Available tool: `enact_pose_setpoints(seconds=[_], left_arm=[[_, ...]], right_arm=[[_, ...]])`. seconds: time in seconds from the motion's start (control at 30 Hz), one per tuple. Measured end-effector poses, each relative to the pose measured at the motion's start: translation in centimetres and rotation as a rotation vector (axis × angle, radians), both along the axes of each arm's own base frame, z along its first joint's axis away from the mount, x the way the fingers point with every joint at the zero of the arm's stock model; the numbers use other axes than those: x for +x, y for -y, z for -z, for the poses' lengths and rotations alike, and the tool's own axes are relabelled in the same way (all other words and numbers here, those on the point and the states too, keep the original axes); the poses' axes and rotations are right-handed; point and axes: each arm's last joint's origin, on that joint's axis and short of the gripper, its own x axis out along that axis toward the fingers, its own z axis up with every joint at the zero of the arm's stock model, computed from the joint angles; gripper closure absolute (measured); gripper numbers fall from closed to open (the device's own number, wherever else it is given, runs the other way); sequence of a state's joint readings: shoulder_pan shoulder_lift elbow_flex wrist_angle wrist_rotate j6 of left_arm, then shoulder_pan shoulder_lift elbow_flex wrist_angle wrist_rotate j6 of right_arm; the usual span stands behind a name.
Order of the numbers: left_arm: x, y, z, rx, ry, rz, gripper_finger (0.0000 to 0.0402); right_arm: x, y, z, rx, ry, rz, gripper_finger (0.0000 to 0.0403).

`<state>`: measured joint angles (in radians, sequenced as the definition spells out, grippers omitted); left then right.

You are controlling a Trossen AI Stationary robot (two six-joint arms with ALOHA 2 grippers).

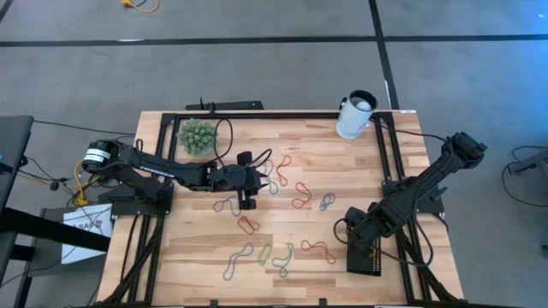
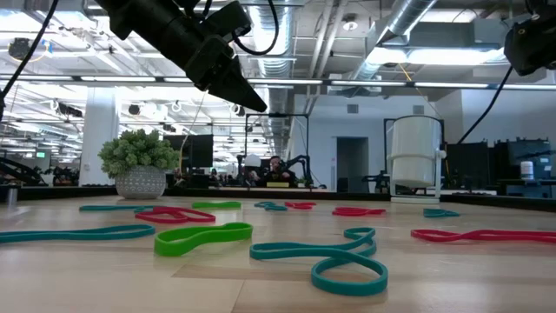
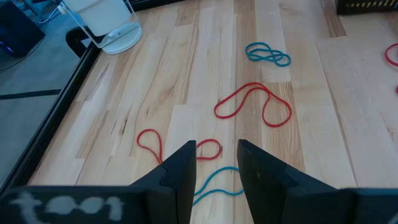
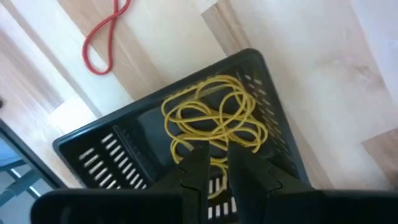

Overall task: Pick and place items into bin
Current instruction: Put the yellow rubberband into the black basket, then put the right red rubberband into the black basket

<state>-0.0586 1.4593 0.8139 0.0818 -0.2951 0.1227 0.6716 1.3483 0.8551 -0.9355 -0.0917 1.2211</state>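
Note:
Several rubber-band items lie flat on the wooden table: red, grey-blue, red, green. The black bin sits at the near right, and a tangle of yellow bands rests on its ribbed floor. My right gripper hangs over the bin, pointing down, its fingers a little apart with nothing between them. My left gripper hovers open above the table's middle, over a red band and a blue band.
A white cup stands at the far right corner and a green potted plant at the far left. A black frame runs round the table. More bands, red and teal, lie ahead of my left gripper.

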Motion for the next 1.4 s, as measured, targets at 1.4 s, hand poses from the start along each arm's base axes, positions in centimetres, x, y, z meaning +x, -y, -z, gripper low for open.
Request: enact_pose_setpoints(seconds=[1.4], left_arm=[[-10.2,-2.5,-15.2,0.252,-0.003,-0.240,0.0293]], right_arm=[[-5.2,10.0,-11.1,-0.503,0.955,-0.273,0.0351]])
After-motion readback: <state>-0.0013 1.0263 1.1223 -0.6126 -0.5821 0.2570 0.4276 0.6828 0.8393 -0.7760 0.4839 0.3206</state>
